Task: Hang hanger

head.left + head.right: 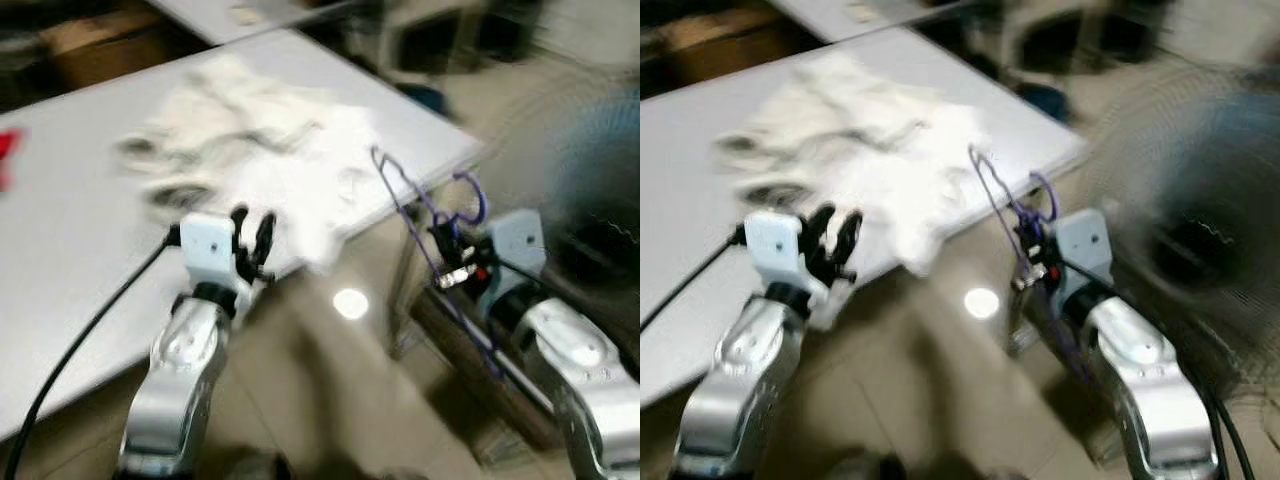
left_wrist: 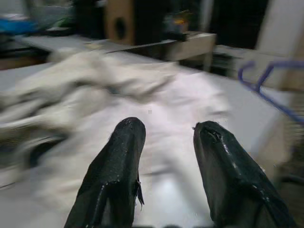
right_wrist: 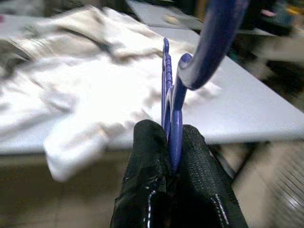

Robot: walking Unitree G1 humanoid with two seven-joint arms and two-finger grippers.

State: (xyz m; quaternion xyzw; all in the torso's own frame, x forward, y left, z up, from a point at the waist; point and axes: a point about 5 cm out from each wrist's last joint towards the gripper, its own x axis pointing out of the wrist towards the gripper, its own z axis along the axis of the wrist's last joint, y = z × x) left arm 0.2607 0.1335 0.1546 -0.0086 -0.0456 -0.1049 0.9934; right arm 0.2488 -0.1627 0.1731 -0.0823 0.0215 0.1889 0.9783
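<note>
The right gripper pinches a purple hanger tight between its two black fingers. The hanger sticks up just off the table's corner, at about 3 o'clock from the white cloth. The left gripper has its fingers spread apart. It hovers at the cloth's near edge, at about 7 o'clock.

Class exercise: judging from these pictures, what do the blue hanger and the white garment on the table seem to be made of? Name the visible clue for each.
The hanger, clamped in the right gripper, looks like moulded plastic: uniform blue, smooth, slightly glossy, with a flat ridged edge. Coated metal cannot be ruled out. The garment looks like soft matte fabric: it lies crumpled in folds and droops over the edge of the table.
</note>
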